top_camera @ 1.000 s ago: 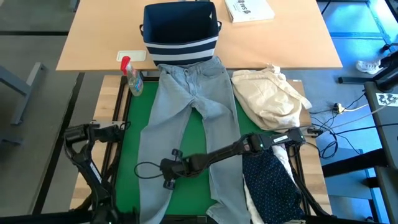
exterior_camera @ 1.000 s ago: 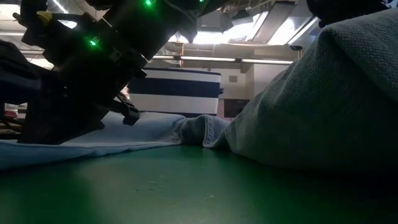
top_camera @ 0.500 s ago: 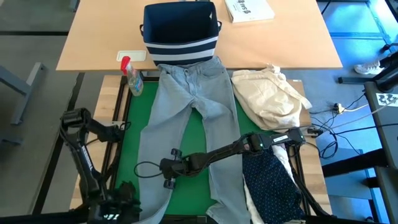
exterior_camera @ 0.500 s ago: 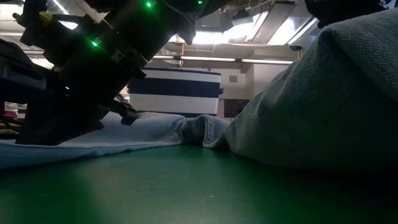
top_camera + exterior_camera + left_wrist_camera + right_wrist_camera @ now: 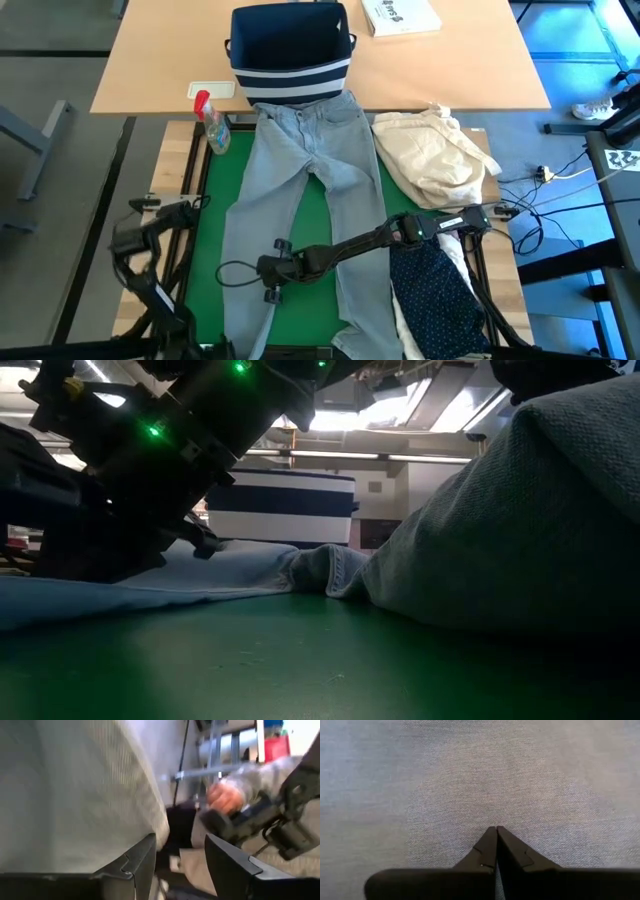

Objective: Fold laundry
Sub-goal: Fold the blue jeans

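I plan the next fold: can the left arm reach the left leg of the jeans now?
Probably yes. The left tool moves open at the near table edge, and only bare green mat lies between it and the jeans.

A green mat [image 5: 205, 240] carries light grey jeans [image 5: 300, 170], a cream-beige bundle [image 5: 435, 155] and a navy dotted shirt [image 5: 435, 295].

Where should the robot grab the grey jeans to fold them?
Probably the leg hems. The grey jeans lie flat and spread out, waistband by the striped bin, hems at the near table edge. Coming from above, pinching a hem would let a leg fold up towards the waistband. The right gripper, fingers together, presses on the left leg; the left gripper moves at the near table edge.
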